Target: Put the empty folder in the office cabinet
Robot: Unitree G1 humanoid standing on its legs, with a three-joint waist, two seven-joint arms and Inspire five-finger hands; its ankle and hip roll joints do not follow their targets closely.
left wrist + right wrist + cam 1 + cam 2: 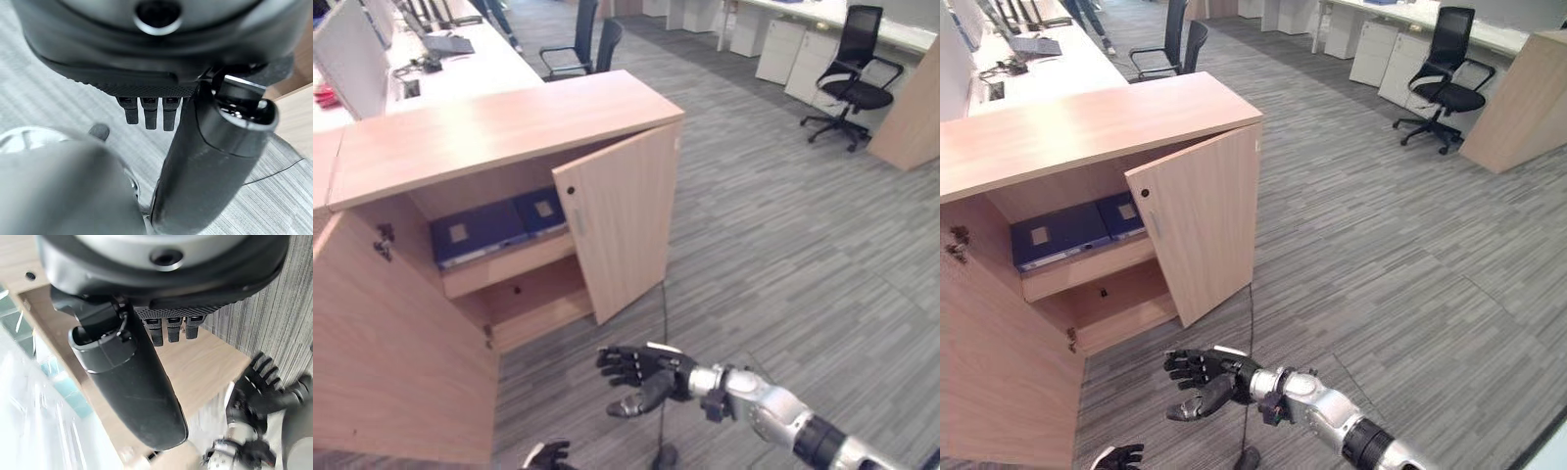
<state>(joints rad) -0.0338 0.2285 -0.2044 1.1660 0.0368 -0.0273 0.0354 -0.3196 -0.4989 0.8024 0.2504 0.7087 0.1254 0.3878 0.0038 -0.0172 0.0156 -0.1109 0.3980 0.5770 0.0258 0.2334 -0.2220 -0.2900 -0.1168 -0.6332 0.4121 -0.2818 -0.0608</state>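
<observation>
A light wooden office cabinet (499,122) stands at the left with its right door (622,220) swung open. On its upper shelf lie two dark blue folders (480,230) (540,211), flat and side by side. My right hand (641,377) hovers low over the carpet in front of the open door, fingers relaxed and slightly bent, holding nothing. My left hand (548,455) pokes in at the bottom edge near the cabinet's left door, fingers spread, and it holds nothing. In the right wrist view my right hand's thumb (132,377) points at the wood of the cabinet.
Grey striped carpet (783,245) stretches to the right of the cabinet. A black office chair (852,83) stands at the far right beside white drawer units (783,49) and a wooden panel (911,108). Two dark chairs (582,44) and a white desk (460,59) are behind the cabinet.
</observation>
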